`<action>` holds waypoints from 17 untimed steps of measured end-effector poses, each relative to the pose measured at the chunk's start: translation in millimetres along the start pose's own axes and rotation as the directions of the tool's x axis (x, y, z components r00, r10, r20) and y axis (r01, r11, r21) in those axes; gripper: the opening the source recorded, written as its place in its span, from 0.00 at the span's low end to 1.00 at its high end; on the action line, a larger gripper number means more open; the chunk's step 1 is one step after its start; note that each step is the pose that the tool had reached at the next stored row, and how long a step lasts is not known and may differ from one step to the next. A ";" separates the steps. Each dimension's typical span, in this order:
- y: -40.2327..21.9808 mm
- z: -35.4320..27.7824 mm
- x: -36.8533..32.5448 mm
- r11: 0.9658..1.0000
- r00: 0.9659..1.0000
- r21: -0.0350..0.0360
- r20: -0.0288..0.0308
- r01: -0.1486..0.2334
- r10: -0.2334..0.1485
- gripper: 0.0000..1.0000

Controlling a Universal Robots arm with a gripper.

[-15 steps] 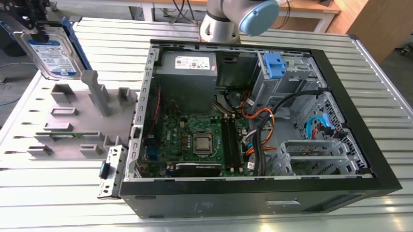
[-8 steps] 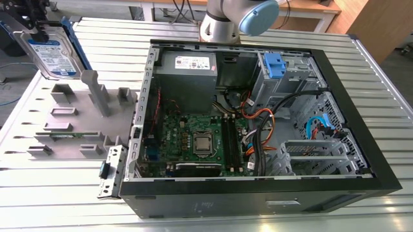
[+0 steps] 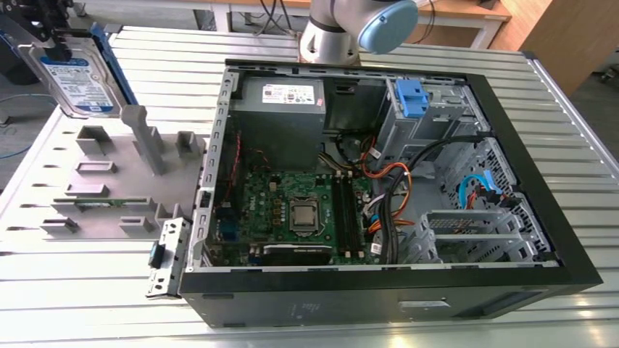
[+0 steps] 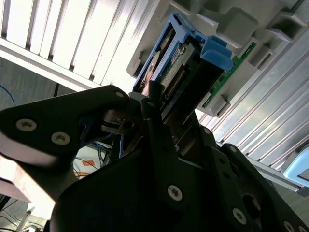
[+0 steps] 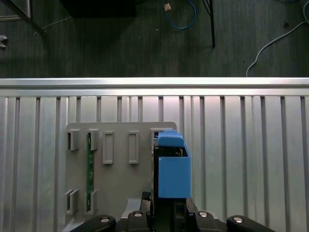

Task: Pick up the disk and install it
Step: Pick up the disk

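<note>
While it hangs upright from the gripper (image 3: 58, 45), the disk (image 3: 81, 78) sits over the table's (image 3: 68, 304) far corner on the exterior view's left, label side facing the camera and blue carrier running down its edge. The pincer is closed on the disk's upper end, one black finger on each flat face. In the second wrist view the fingers (image 4: 153, 104) clamp the disk (image 4: 179, 65) just behind its blue tab. In the first wrist view the disk (image 5: 172, 175) appears edge-on, rising from the gripper (image 5: 166, 209).

Below the disk lies a grey holder plate (image 3: 121, 185) with raised posts and slots, resting on the slatted metal table near its edge on the exterior view's left. A green circuit strip (image 3: 97, 202) stands in one slot of that plate.

Just beside the plate, towards the exterior view's right, an open computer case (image 3: 387, 299) lies on its side. Inside are a green mainboard (image 3: 290, 210), a grey metal box with a white sticker (image 3: 280, 96), a blue latch (image 3: 411, 98) at the drive bay and bundled cables (image 3: 387, 181). The robot arm (image 3: 353, 25) rises at the table's far edge behind the case.
</note>
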State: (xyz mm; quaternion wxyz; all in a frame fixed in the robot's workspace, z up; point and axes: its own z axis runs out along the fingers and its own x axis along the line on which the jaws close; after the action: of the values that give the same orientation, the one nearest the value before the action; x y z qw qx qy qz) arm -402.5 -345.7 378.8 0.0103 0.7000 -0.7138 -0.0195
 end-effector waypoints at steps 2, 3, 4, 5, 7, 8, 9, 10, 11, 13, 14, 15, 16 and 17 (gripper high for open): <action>0.2 -3.9 -0.1 1.000 1.000 0.000 0.000 0.000 0.000 0.35; 0.2 -6.0 -0.1 1.000 1.000 0.000 0.000 0.000 0.000 0.35; 0.3 -8.3 -0.1 1.000 1.000 0.000 0.000 0.000 0.000 0.35; 0.5 -10.8 -0.1 1.000 1.000 0.000 0.000 0.000 0.000 0.35; 0.7 -16.0 -0.2 1.000 1.000 0.000 0.000 0.000 0.000 0.35; 0.8 -18.6 -0.2 1.000 1.000 0.000 0.000 0.000 0.000 0.35; 0.9 -21.2 -0.3 1.000 1.000 0.000 0.000 0.000 0.000 0.35; 1.0 -23.8 -0.3 1.000 1.000 0.000 0.000 0.000 0.000 0.35; 1.1 -26.1 -0.3 1.000 1.000 0.000 0.000 0.000 0.000 0.35; 1.3 -30.7 -0.4 1.000 1.000 0.000 0.000 0.000 0.000 0.35; 1.4 -32.9 -0.4 1.000 1.000 0.000 0.000 0.000 0.000 0.35; 1.5 -35.2 -0.4 1.000 1.000 0.000 0.000 0.000 0.000 0.35; 1.6 -37.5 -0.5 1.000 1.000 0.000 0.000 0.000 0.000 0.35; 1.7 -39.6 -0.5 1.000 1.000 0.000 0.000 0.000 0.000 0.35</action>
State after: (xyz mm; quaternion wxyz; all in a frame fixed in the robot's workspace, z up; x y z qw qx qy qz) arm -402.5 -345.6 418.5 0.0102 0.6999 -0.7139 -0.0195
